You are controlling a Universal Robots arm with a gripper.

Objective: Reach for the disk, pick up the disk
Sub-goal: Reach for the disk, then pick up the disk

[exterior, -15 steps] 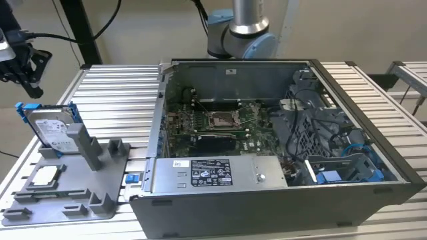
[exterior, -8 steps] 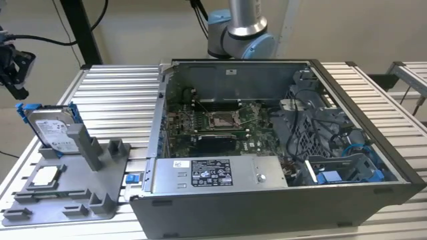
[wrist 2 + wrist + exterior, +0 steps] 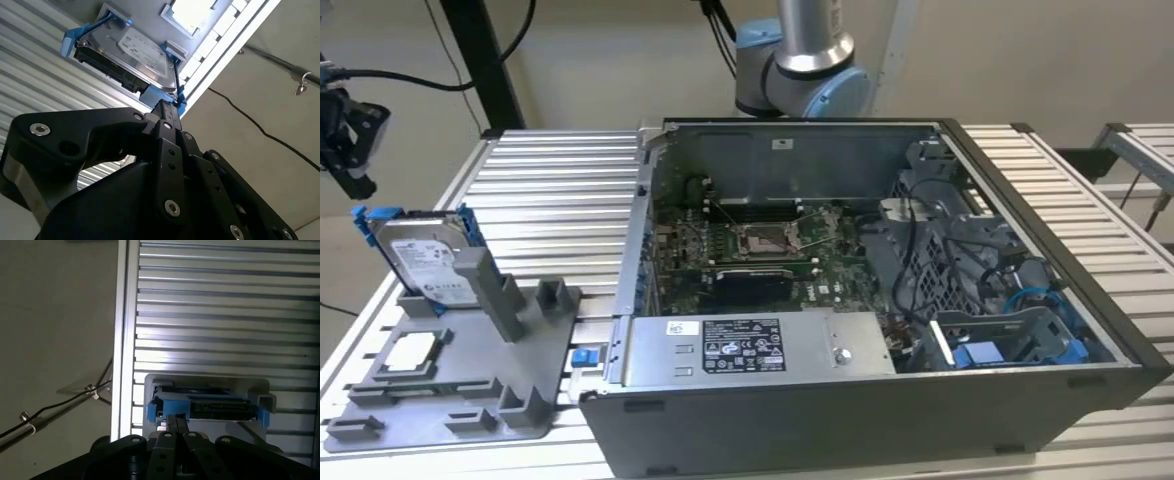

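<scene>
The disk (image 3: 424, 262) stands on edge in a grey holder (image 3: 534, 340) on the ribbed surface (image 3: 547, 190), at the exterior view's left. The gripper (image 3: 167, 112) hangs close by its blue-bracketed edge; the fingers are together.

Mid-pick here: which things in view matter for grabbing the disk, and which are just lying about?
Job: silver rectangular hard drive in blue plastic bracket; black pincer.
Lying about: small square white-topped chip; long grey stickered metal box; open dark computer case.

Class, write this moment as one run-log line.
step: reach | tool: close to disk | disk: upright in grey holder, not lifted
</scene>
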